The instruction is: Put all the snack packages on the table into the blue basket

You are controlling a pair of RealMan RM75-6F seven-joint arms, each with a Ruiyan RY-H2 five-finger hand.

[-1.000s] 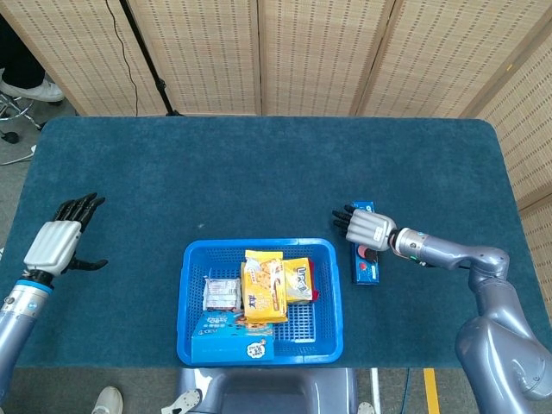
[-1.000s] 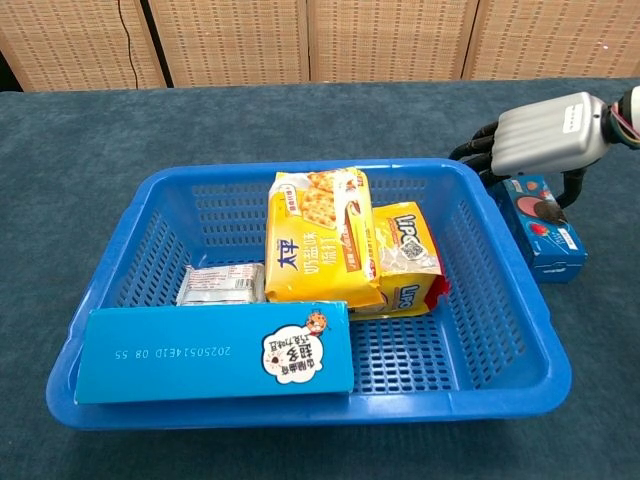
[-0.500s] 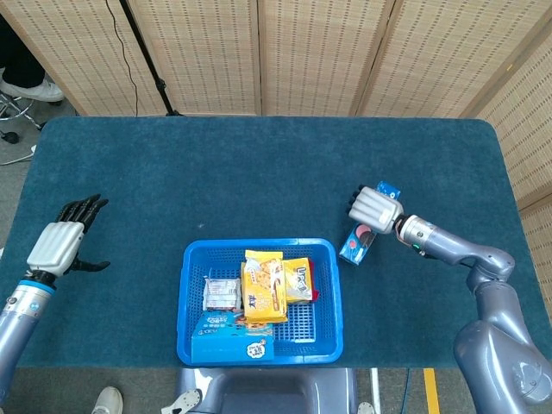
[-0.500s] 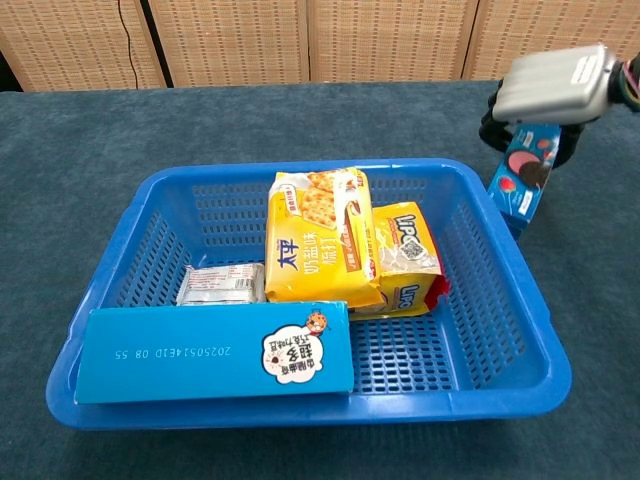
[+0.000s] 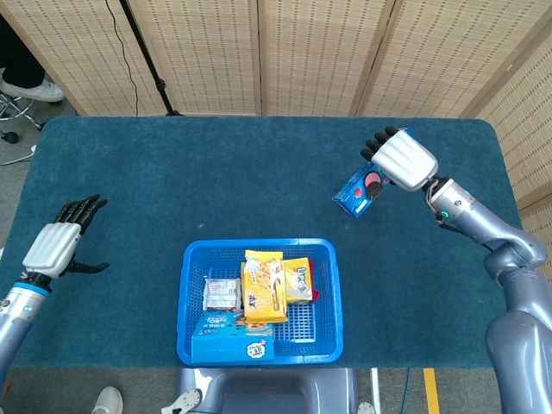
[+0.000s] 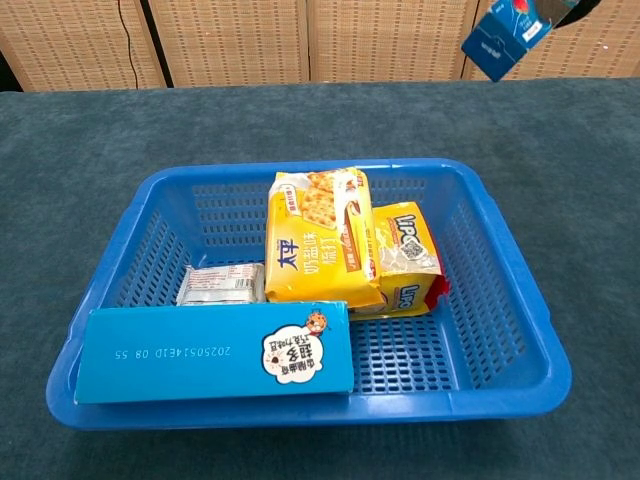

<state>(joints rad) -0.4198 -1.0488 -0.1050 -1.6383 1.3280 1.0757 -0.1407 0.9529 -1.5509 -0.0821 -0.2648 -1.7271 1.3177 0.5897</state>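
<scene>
Right hand (image 5: 404,160) grips a blue cookie box (image 5: 362,191), lifted clear of the table (image 5: 216,172) at about 2 o'clock from the basket (image 5: 194,297); the box hangs tilted below the fingers. In the chest view only its lower end (image 6: 505,32) shows at the top edge. Left hand (image 5: 56,246) hovers at 9 o'clock, well apart from the basket, fingers spread and holding nothing. Inside the basket lie a yellow cracker pack (image 6: 315,240), a second yellow pack (image 6: 405,262) touching it, a small silver packet (image 6: 222,284) and a long blue box (image 6: 215,352).
</scene>
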